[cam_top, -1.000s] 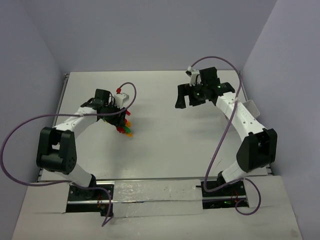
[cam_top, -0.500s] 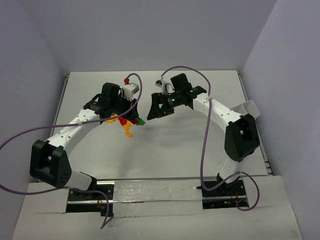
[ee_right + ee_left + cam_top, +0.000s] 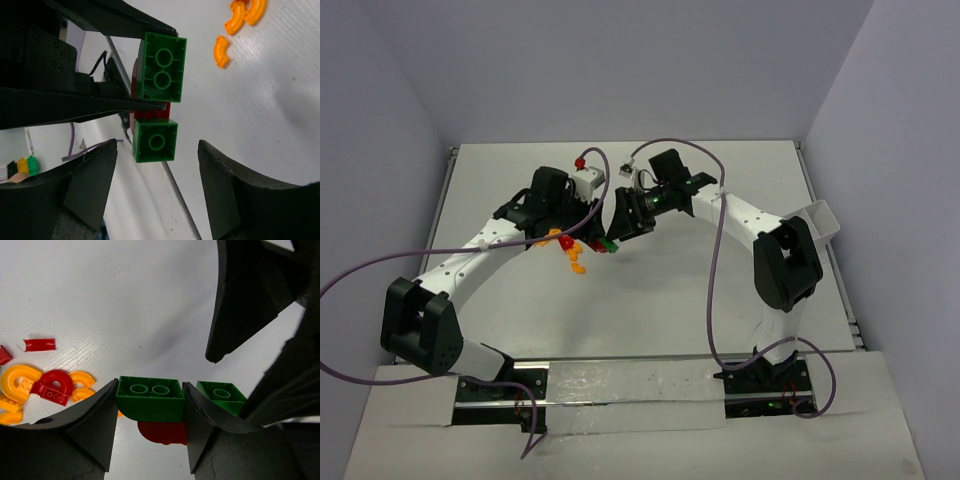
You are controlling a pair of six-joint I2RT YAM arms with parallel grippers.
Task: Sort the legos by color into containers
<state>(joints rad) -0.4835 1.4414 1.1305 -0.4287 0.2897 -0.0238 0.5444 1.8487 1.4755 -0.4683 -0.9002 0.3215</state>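
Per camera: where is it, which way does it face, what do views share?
Top external: high behind the bases, facing down at the white table; left arm and right arm visible.
Left wrist: on the left arm, facing past the left end effector, which clamps a green two-stud plastic brick.
Right wrist: on the right arm, facing between the fingers of the open right end effector.
Shared: both wrist views show that brick.

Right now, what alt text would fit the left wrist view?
The left gripper clamps a green brick, with a red piece showing below it and a second green brick alongside. Loose arches, red and yellow, lie on the table to the left.
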